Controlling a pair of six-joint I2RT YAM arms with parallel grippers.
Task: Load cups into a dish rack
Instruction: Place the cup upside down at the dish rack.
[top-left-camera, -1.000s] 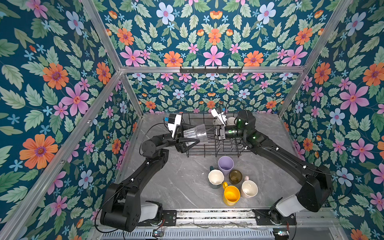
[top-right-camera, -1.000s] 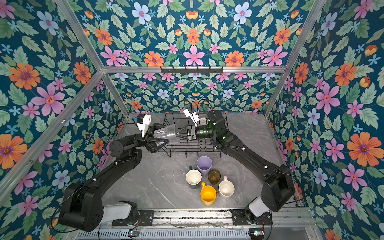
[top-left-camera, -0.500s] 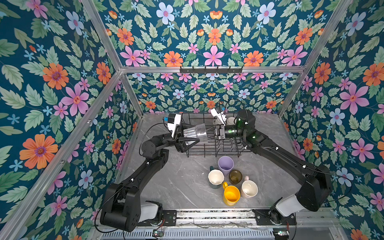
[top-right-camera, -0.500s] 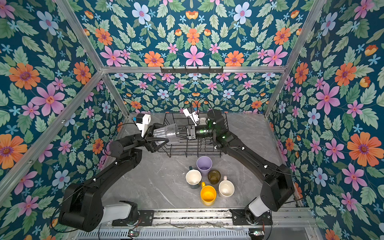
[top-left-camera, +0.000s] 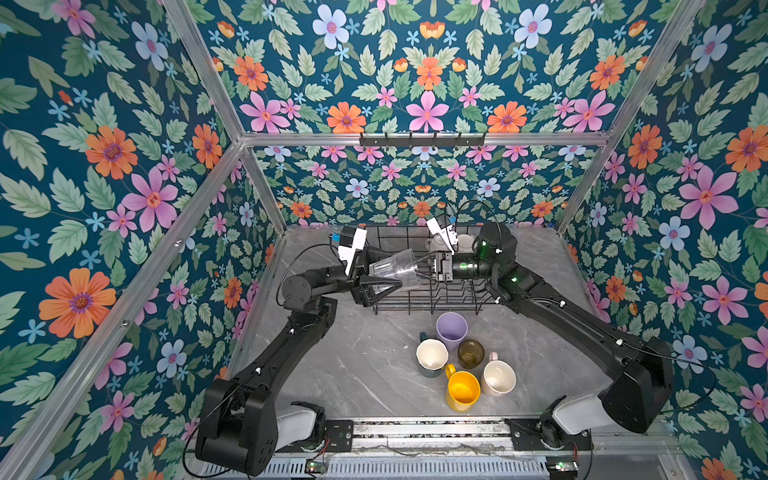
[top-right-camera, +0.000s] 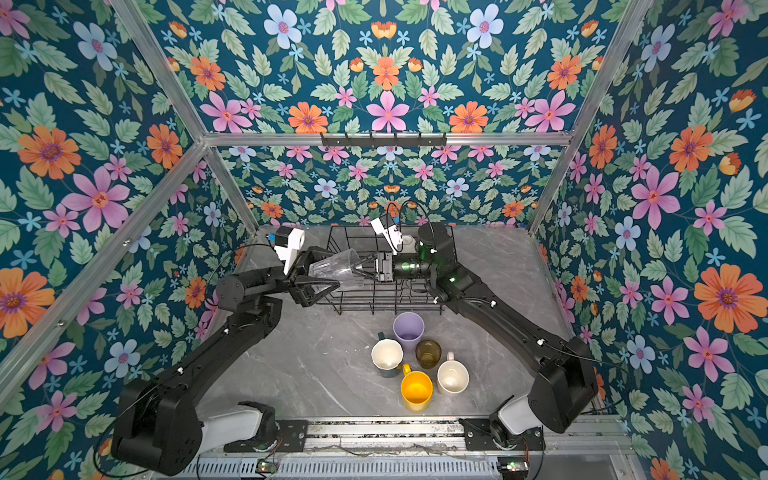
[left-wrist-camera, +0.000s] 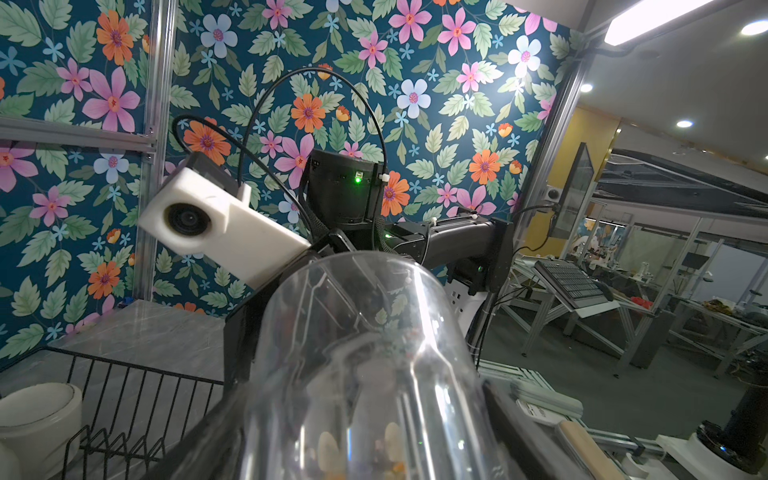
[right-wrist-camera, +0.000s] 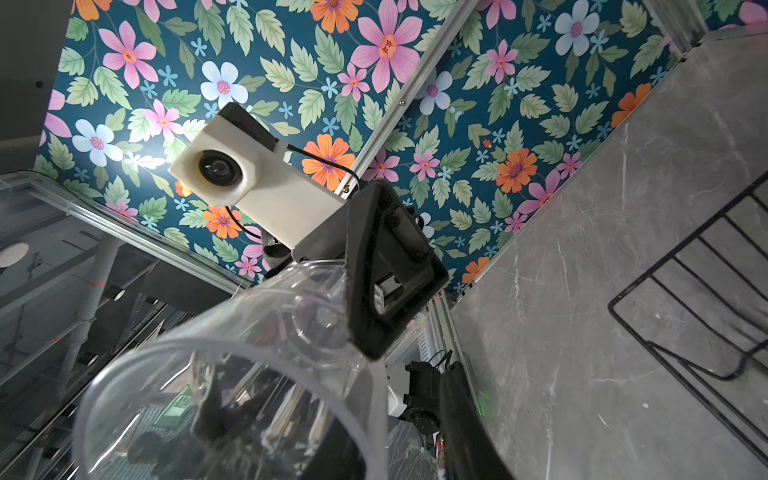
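Note:
A clear glass (top-left-camera: 398, 267) lies on its side in the air above the left end of the black wire dish rack (top-left-camera: 436, 306). My left gripper (top-left-camera: 384, 272) is shut on the glass's narrow base end, which fills the left wrist view (left-wrist-camera: 365, 374) between the two dark fingers. My right gripper (top-left-camera: 414, 271) is at the wide rim. In the right wrist view, one finger is inside the rim (right-wrist-camera: 232, 357) and one outside, with a gap on each side. A white mug (top-left-camera: 463, 242) stands in the rack's back right.
Five cups stand grouped on the grey table in front of the rack: lilac tumbler (top-left-camera: 451, 330), dark green mug (top-left-camera: 432, 357), olive-brown glass (top-left-camera: 470, 353), yellow mug (top-left-camera: 462, 390), pale pink mug (top-left-camera: 498, 376). Floral walls close three sides.
The right gripper's fingers have parted from the rim of the glass. The glass and both arms stay where they were.

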